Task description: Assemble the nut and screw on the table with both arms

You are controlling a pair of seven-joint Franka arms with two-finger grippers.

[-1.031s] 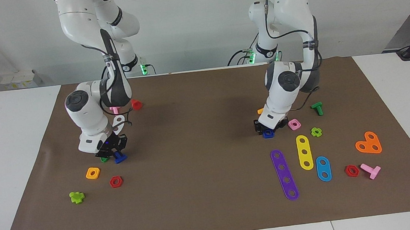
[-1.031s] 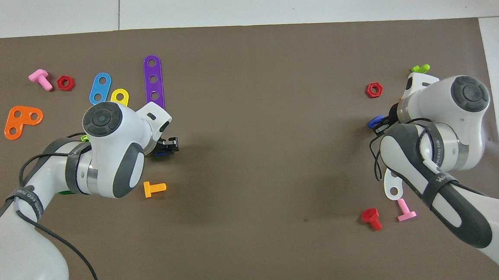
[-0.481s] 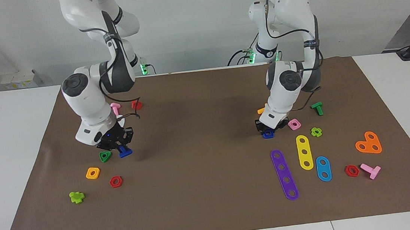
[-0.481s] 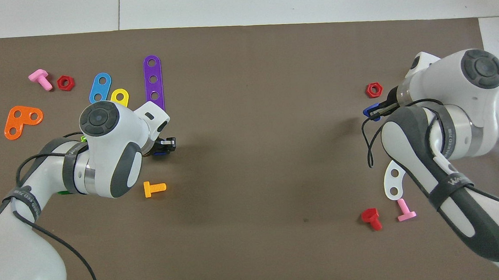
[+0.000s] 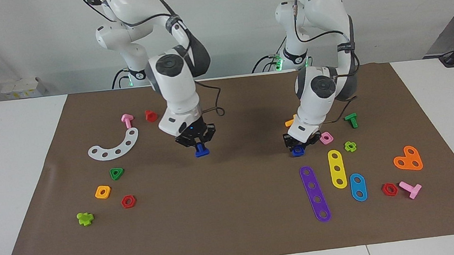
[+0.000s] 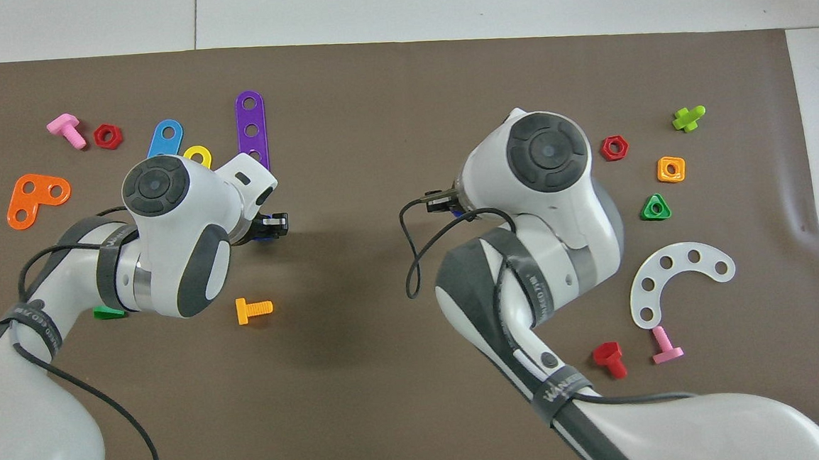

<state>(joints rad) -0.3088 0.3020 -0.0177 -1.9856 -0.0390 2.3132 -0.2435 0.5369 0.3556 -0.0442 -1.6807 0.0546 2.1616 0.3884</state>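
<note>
The dark-blue screw (image 5: 201, 150) hangs head down over the middle of the brown mat (image 5: 245, 225), with my right gripper (image 5: 198, 143) shut on it. In the overhead view only a sliver of the screw (image 6: 460, 214) shows under the right gripper (image 6: 443, 202). The dark-blue nut (image 5: 297, 150) lies low at the mat toward the left arm's end. My left gripper (image 5: 299, 143) is shut on it from above. From overhead, the nut (image 6: 261, 236) peeks out below the left gripper (image 6: 272, 226).
Beside the nut lie a pink square nut (image 5: 326, 138), an orange screw (image 5: 291, 122), and purple (image 5: 315, 193) and yellow (image 5: 336, 168) strips. Toward the right arm's end lie a white curved strip (image 5: 114, 146), a green triangular nut (image 5: 117, 173) and an orange square nut (image 5: 103, 192).
My right arm lifted the screw and swung it from its own end of the mat to over the middle. My left gripper closed on the nut and stayed in place.
</note>
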